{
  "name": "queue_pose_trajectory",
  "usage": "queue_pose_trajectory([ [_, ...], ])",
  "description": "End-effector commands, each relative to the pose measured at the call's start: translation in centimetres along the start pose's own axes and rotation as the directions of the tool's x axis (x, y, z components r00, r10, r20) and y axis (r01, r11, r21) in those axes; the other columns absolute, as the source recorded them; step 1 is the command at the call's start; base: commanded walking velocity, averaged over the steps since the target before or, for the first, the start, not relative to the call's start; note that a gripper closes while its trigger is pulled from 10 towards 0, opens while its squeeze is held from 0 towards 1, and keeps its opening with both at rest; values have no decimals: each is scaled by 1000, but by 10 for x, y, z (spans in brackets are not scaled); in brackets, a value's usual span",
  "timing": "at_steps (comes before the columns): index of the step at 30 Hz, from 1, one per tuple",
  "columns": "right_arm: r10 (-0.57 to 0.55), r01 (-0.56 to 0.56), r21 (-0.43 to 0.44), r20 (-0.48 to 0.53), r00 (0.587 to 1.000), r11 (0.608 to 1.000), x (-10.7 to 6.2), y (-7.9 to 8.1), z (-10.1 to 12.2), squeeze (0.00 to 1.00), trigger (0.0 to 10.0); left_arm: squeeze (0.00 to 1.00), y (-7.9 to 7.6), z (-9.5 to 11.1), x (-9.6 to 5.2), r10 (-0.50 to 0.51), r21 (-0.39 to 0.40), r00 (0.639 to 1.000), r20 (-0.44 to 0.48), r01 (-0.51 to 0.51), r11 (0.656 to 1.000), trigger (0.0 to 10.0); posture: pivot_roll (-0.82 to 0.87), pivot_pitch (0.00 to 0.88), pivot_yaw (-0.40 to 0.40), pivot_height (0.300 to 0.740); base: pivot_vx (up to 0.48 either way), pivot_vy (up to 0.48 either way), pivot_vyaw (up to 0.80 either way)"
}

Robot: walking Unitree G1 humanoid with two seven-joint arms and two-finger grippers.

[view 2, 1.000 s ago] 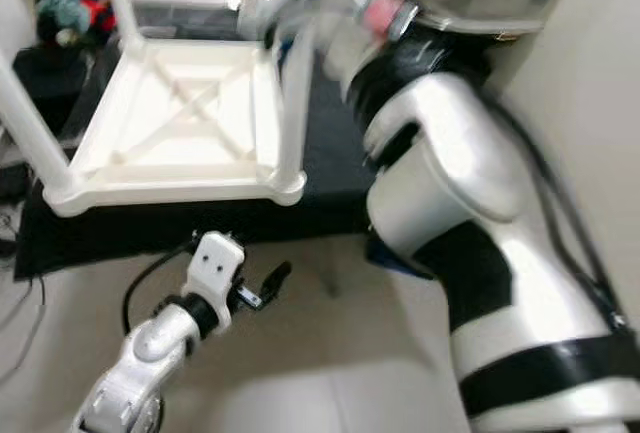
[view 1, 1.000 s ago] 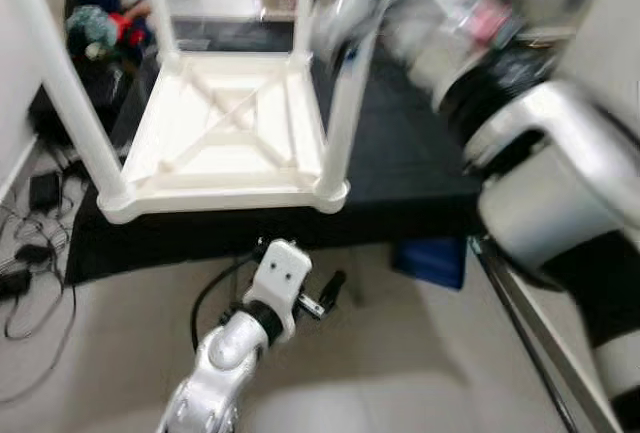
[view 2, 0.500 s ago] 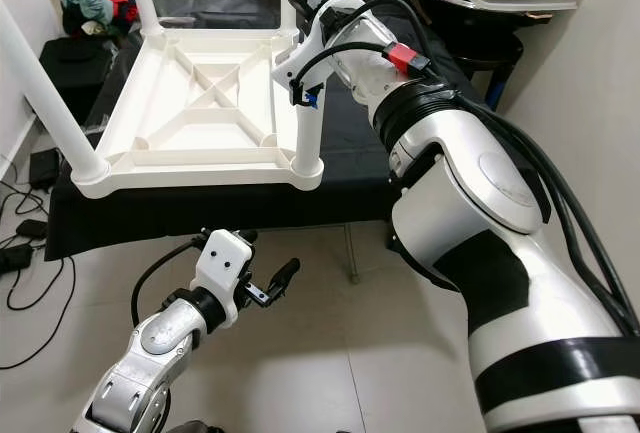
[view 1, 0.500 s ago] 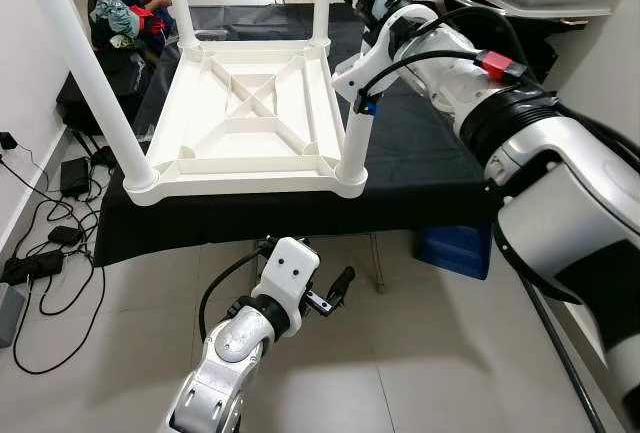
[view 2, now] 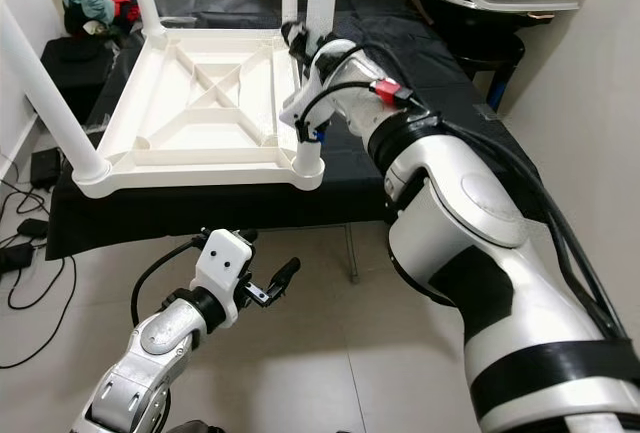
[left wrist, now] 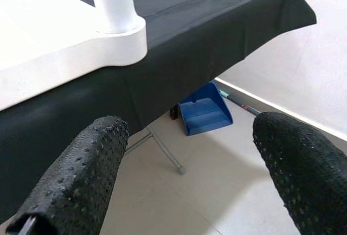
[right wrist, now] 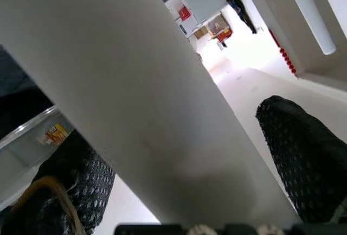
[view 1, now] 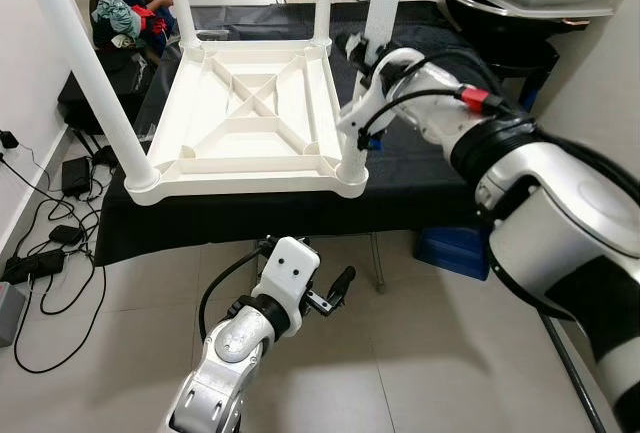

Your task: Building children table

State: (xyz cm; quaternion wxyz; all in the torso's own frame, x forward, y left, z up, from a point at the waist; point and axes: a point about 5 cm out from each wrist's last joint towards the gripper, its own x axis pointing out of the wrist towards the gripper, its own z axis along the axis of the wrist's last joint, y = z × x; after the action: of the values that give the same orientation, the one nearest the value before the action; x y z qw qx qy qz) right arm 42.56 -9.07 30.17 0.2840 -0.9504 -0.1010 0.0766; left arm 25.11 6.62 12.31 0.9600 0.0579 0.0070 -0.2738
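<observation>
A white table [view 1: 250,123] lies upside down on a black-draped bench [view 1: 420,168]. The right gripper [right wrist: 179,153] is open around its near right leg [view 1: 372,43]. The left gripper [left wrist: 184,164] hangs low, fingers spread, over the floor [view 1: 420,353].

Table legs [view 1: 75,63] cut off by the top edge, right end effector [view 1: 356,50] mostly in view around one leg

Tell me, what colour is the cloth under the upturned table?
Black cloth, clearest in the left eye view.
</observation>
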Motion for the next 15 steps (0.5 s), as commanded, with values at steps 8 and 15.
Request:
queue_pose_trajectory([
  [8,37,-33,-72,55,998,997,3,2,24,0,10000,0,-5,3,-4,4,-8,1000,3,-4,1000,10000,57,114,-73,740,0,0,0],
  [15,46,-41,-89,56,997,995,4,4,30,0,10000,0,-8,6,-6,5,-13,1000,9,-5,1000,10000,51,128,-77,740,0,0,0],
])
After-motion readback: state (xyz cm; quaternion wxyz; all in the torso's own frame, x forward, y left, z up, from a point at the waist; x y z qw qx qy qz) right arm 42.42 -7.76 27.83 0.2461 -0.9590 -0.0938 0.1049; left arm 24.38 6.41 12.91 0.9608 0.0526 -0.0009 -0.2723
